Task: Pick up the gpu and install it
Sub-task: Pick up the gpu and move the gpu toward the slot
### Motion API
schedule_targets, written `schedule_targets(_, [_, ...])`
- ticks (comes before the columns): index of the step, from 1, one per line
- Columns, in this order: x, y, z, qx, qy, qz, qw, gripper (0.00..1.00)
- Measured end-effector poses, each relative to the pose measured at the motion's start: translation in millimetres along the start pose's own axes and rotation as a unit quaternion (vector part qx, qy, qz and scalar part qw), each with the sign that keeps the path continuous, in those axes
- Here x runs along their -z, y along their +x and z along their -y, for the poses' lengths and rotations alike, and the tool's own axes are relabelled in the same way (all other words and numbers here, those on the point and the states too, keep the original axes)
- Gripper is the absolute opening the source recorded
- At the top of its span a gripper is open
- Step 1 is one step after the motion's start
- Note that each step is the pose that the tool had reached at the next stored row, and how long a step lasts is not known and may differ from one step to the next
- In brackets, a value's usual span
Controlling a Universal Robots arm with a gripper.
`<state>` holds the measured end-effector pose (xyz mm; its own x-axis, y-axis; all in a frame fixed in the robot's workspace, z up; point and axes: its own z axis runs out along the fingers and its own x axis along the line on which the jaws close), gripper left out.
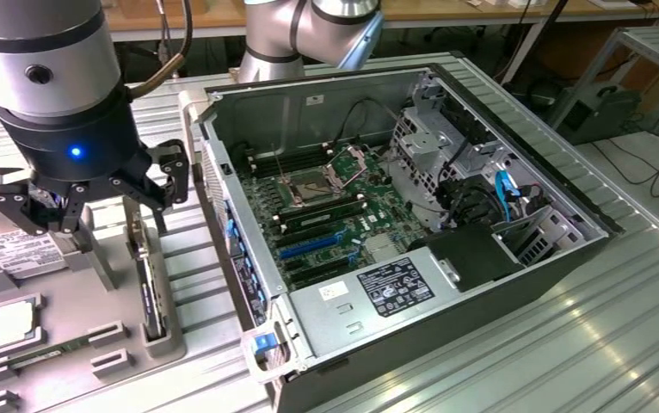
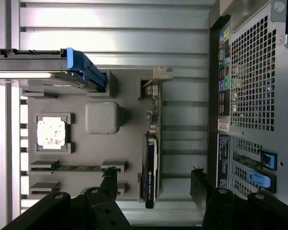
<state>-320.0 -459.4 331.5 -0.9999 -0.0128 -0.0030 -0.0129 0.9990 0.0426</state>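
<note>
Ribbed metal bench (image 1: 559, 344) up front, and on it your grey parts tray (image 1: 83, 301). The gpu (image 2: 150, 167) stands on edge in its slot. Your gripper (image 1: 89, 211) hovers above, jaws spread wide, holding nothing. To the right of the tray sits the open computer case (image 1: 229, 172).

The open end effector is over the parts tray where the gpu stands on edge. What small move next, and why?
Probably a straight descent: the end effector is open, its fingers straddle the gpu in the wrist view, and the exterior view shows it above the tray, touching nothing yet.
</note>
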Motion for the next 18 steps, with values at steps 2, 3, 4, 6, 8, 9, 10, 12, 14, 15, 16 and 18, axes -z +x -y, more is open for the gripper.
schedule_targets(2, [-2.1,0.0,1.0,0.0,0.0,0.0,1.0,0.72])
schedule_targets(3, [-3.1,0.0,1.5,0.0,0.0,0.0,1.0,0.72])
schedule_targets(4, [-4.2,0.0,1.9,0.0,0.0,0.0,1.0,0.72])
schedule_targets(6, [-6.3,0.0,2.6,0.0,0.0,0.0,1.0,0.72])
schedule_targets(8, [-9.4,0.0,3.0,0.0,0.0,0.0,1.0,0.72])
schedule_targets(9, [-11.9,0.0,3.1,0.0,0.0,0.0,1.0,0.72])
schedule_targets(10, [-15.1,-0.1,3.2,0.0,0.0004,0.0001,1.0,0.72])
schedule_targets(12, [-18.4,-0.4,3.3,0.0,0.0009,0.0001,1.0,0.72])
schedule_targets(14, [-20.9,-0.6,3.5,0.0,0.0011,0.0001,1.0,0.72])
schedule_targets(15, [-22.3,-0.7,3.5,0.0,0.0012,0.0001,1.0,0.72])
schedule_targets(16, [-23.8,-0.7,3.6,0.0,0.0013,0.0001,1.0,0.72])
schedule_targets(18, [-26.4,-0.7,3.7,0.0,0.0012,0.0001,1.0,0.72])
